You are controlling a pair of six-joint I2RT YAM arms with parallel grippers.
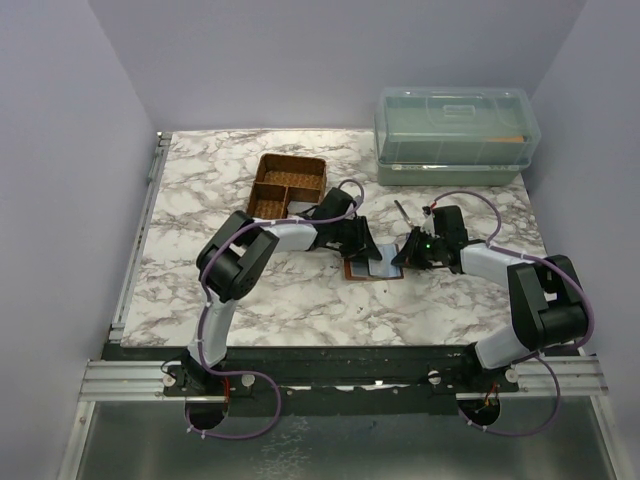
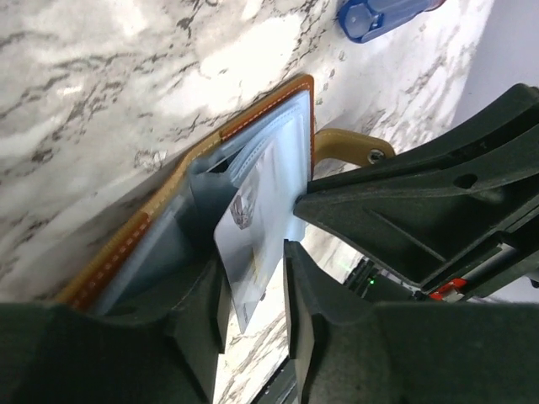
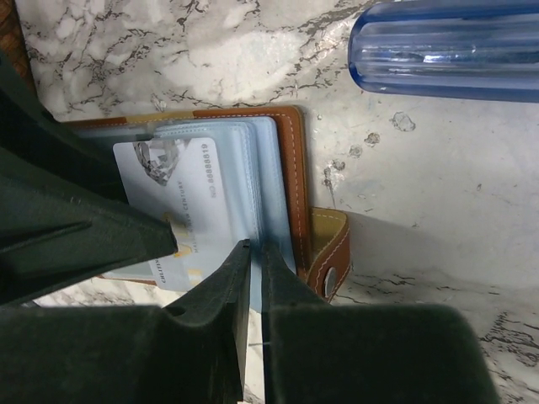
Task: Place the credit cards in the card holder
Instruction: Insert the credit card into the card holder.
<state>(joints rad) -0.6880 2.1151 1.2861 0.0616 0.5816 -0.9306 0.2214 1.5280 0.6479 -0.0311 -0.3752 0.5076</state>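
The step in hand is the sliding of one card [image 2: 253, 244] into a pocket of the card holder [image 3: 290, 168], which lies open on the marble table [image 3: 438, 210] between the two arms. The left gripper [image 2: 251, 269] has its jaws apart, and the pale card stands in the gap between them, closer to one finger, with free space on the other side; so the jaws surround the card but do not press it. The far end of the card is still outside, over a pale blue pocket leaf, just beyond the fingertips, and the near end is outside too. The right gripper [image 3: 255, 252] has its jaws nearly closed, with only a thin slit between them, and the tips sit on the edge of the pocket leaves, just beside the card; they seem to pinch one leaf to keep the pocket open, though the view does not show this surely. A blue tool handle [image 3: 446, 46] lies well beyond the right jaws and plays no part. By this judgement the card is not yet in. The next move probably calls for a push on the near end of the card, straight along the pocket, while the right jaws keep the holder from sliding. Other cards show in the brown basket.
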